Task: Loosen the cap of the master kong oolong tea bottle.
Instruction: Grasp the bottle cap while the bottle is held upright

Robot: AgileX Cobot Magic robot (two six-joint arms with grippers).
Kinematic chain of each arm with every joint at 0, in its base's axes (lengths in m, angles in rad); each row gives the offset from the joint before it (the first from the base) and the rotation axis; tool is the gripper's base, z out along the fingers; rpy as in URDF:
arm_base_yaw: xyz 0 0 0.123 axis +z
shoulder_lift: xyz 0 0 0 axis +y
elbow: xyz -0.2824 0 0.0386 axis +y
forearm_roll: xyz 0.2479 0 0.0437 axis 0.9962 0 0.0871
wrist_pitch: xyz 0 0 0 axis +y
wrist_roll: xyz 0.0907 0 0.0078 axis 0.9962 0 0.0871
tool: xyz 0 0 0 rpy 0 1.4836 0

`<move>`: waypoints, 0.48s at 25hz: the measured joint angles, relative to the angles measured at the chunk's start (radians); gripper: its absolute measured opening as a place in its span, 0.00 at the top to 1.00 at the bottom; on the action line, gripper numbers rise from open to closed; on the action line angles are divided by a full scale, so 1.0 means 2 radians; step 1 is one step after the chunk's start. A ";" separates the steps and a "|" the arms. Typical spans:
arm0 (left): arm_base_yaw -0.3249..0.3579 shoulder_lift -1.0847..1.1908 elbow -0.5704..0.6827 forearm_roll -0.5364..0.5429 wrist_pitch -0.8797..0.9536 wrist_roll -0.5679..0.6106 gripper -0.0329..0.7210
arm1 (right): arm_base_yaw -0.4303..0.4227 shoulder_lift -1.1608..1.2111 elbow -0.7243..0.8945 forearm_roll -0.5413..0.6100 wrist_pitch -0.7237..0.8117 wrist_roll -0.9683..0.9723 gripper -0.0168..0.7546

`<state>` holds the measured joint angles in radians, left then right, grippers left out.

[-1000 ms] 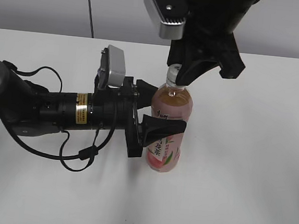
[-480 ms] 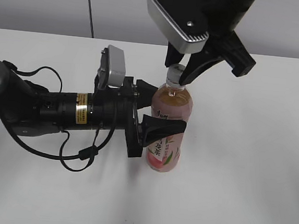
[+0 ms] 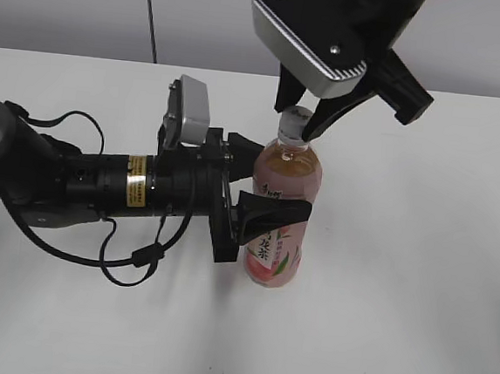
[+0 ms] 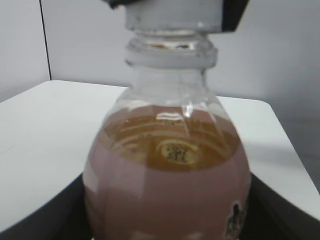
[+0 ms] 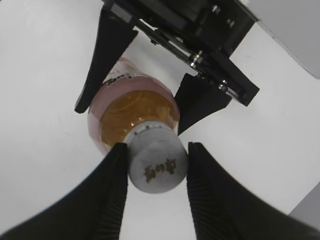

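In the exterior view we see the master kong oolong tea bottle (image 3: 281, 214) standing upright near the middle of the white worktop (image 3: 417, 280), its pink peach-printed label facing us. Our left gripper (image 3: 263, 184) reaches in horizontally from the left, and its black jaws sit on either side of the bottle's body, clamping it around the shoulder and upper label. Our right gripper (image 3: 298, 121) comes down from above, its jaws straddling the cap (image 3: 296, 116) at the bottle's top. In the left wrist view the bottle's clear shoulder and amber tea (image 4: 167, 165) fill the frame, dark jaw surfaces show at both lower corners against the bottle's sides, and the cap (image 4: 172, 17) is at the top edge with dark parts of the right gripper beside it. In the right wrist view we look straight down on the cap (image 5: 156, 165), white with a faint printed mark, and the two ribbed black jaws press against it on its left and right, pinching it. Below it the left gripper (image 5: 145, 90) and its jaws flank the bottle (image 5: 125, 112).
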<state>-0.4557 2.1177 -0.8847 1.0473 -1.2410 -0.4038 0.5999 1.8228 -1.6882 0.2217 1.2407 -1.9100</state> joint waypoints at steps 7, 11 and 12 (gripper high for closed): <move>0.000 0.000 0.000 0.000 0.000 0.000 0.34 | 0.000 0.000 0.000 0.000 0.000 -0.044 0.62; 0.000 0.000 0.000 0.000 0.000 0.000 0.34 | 0.000 0.000 0.000 0.000 0.000 -0.089 0.62; 0.000 0.000 0.000 0.000 0.000 0.000 0.34 | 0.000 0.000 0.000 0.001 0.000 -0.102 0.62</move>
<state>-0.4557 2.1177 -0.8847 1.0473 -1.2410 -0.4038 0.5999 1.8228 -1.6892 0.2236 1.2407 -2.1135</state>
